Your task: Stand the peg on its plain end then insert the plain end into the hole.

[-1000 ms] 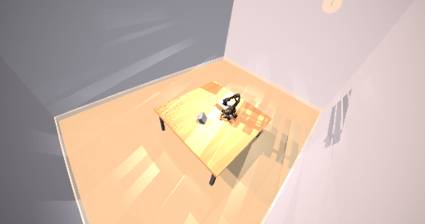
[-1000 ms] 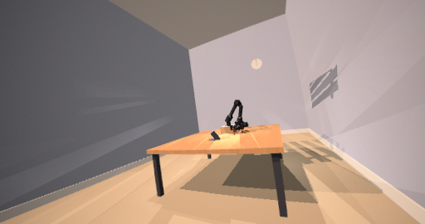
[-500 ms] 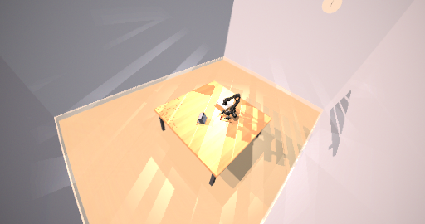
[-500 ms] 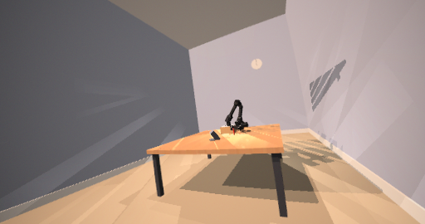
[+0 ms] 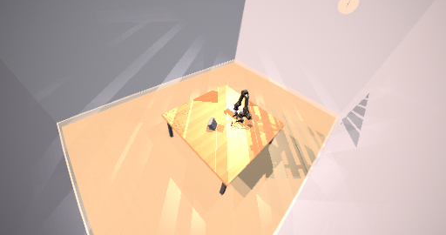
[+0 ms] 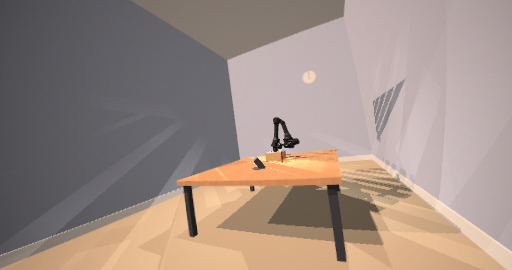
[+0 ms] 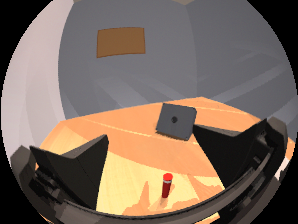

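Peg (image 5: 232, 124) (image 6: 282, 158) (image 7: 166, 188): upright on the table, white band up top, touching neither finger
Gripper (image 5: 237, 116) (image 6: 296, 141) (image 7: 150, 133): spread wide, nothing in it
Peg from gripper: below it, sideways between the fingers in the wrist view
Regrip: probably straight down over that vertical axis, don't clip it lol

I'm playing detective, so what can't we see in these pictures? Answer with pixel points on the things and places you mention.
- Bottom of the hole (image 7: 174, 119): too dark and small in the wrist view.
- White band on the peg (image 7: 166, 187) (image 6: 282, 158): too small in the exterior view.
- Back of the sloped panel (image 7: 181, 129): hidden behind its face in the wrist view.
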Available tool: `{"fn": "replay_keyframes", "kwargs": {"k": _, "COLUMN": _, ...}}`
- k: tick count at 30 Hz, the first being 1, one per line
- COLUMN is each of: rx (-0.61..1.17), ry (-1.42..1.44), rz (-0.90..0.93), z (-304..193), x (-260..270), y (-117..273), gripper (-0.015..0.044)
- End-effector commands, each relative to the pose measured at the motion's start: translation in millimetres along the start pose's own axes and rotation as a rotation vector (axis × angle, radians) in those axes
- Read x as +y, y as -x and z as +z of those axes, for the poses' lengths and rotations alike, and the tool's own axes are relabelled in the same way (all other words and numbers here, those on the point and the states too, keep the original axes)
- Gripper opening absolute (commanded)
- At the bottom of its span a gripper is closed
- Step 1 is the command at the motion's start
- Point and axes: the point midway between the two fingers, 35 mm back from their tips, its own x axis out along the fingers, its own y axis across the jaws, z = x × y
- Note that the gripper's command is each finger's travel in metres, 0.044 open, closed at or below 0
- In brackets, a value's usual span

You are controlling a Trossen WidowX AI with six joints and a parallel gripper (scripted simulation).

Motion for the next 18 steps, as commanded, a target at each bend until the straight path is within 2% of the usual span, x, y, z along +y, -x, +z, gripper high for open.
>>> {"fn": "replay_keyframes", "kwargs": {"k": 1, "rx": 0.003, "ry": 0.003, "rz": -0.001, "z": 37.1, "x": -4.6, "y": 2.7, "gripper": 0.0440}}
{"fn": "replay_keyframes", "kwargs": {"k": 6, "rx": 0.003, "ry": 0.003, "rz": -0.001, "z": 72.8, "x": -17.8, "y": 5.8, "gripper": 0.0440}}
{"fn": "replay_keyframes", "kwargs": {"k": 11, "rx": 0.007, "ry": 0.006, "rz": -0.002, "z": 73.6, "x": -18.4, "y": 5.4, "gripper": 0.0440}}
{"fn": "replay_keyframes", "kwargs": {"k": 18, "rx": 0.200, "ry": 0.094, "rz": -0.047, "z": 55.4, "x": -17.4, "y": -10.6, "gripper": 0.0440}}
